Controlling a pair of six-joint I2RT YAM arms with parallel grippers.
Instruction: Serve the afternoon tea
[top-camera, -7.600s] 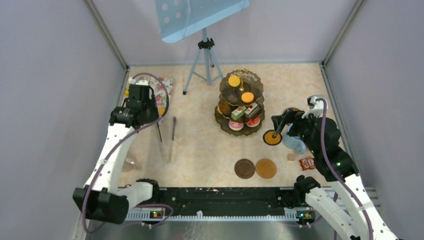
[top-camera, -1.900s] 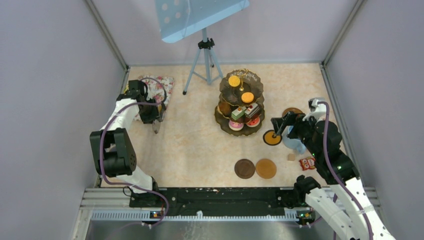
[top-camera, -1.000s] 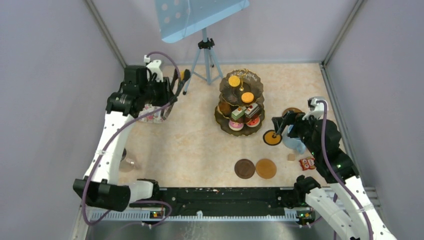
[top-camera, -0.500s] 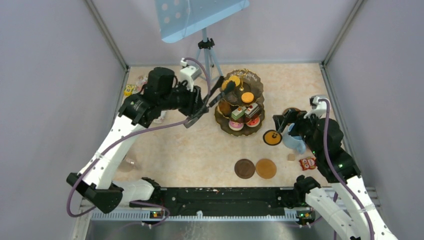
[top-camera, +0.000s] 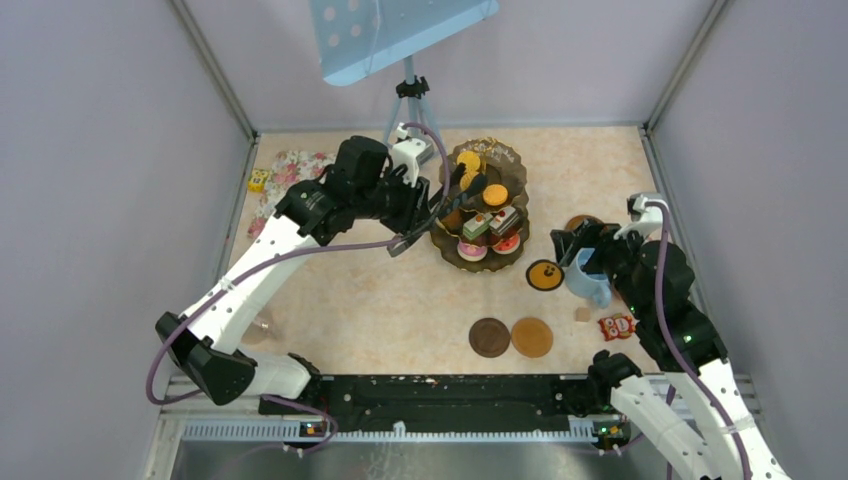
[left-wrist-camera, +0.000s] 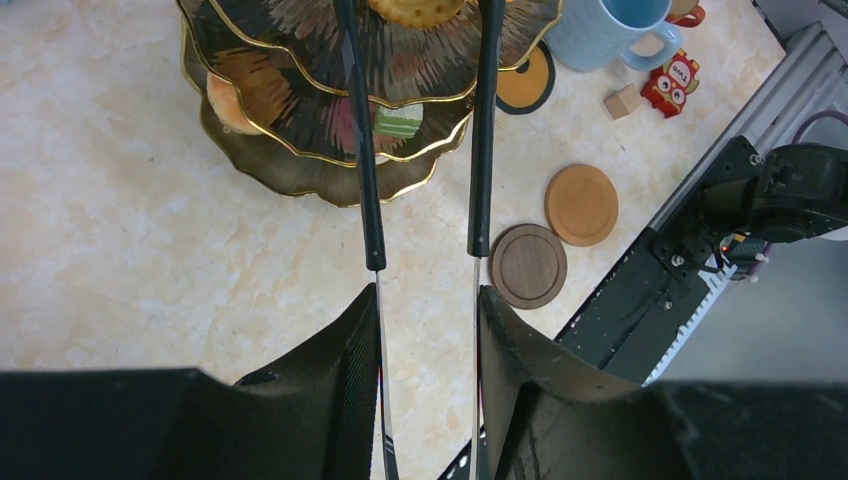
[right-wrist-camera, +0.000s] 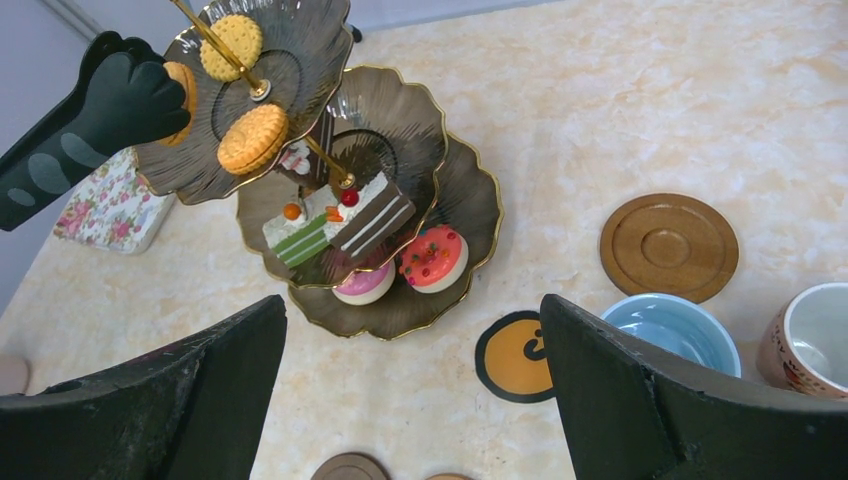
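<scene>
Two arms out. I see left gripper (left-wrist-camera: 425, 300) clamped on black tongs (left-wrist-camera: 372, 200), tips straddling orange tart (left-wrist-camera: 415, 10) on stand's (left-wrist-camera: 290, 176) top tier, far centre, presumably to set it down. Right gripper (right-wrist-camera: 410, 320) spread wide beside blue mug (right-wrist-camera: 672, 330).

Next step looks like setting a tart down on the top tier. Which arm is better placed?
Left. The left gripper is shut on the black tongs, whose arms straddle an orange tart on the top tier of the stand. The right gripper hangs open, empty, by the light blue mug.
</scene>
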